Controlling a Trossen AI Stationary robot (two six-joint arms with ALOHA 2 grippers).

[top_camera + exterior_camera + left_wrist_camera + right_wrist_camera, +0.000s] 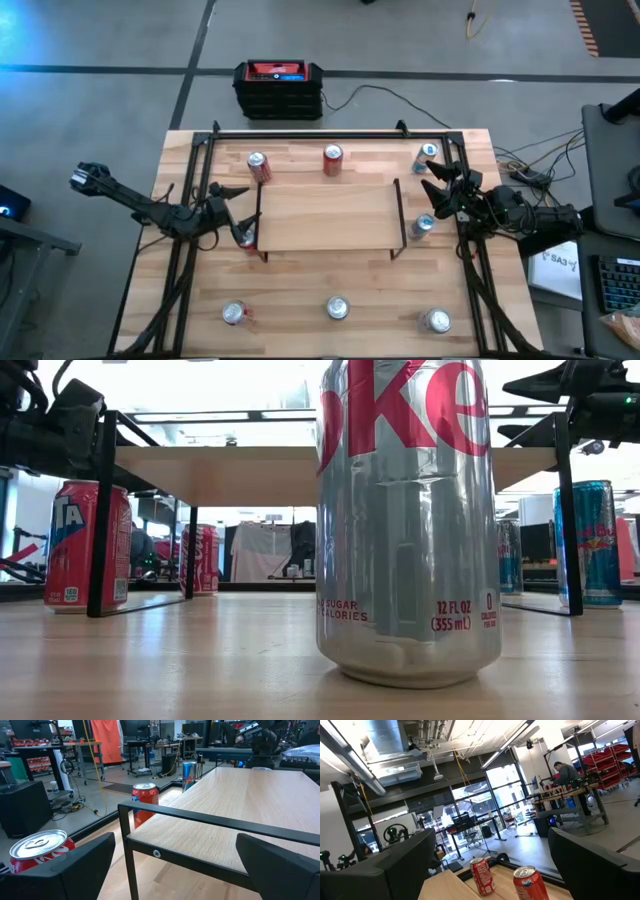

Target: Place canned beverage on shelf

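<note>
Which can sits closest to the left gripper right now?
The red can at the shelf's left end, right beside the open left gripper. The other red cans stand farther off along the back.

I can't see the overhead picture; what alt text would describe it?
Seen from above, a low wooden shelf stands empty mid-table, ringed by eight drink cans on the table. The left pincer hangs open by a red can at the shelf's left end; the right pincer is open at its right end.

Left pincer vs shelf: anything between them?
A red can stands at the shelf's left edge, right beside the open left pincer, in the high view. The left wrist view shows another red can beside one finger.
</note>
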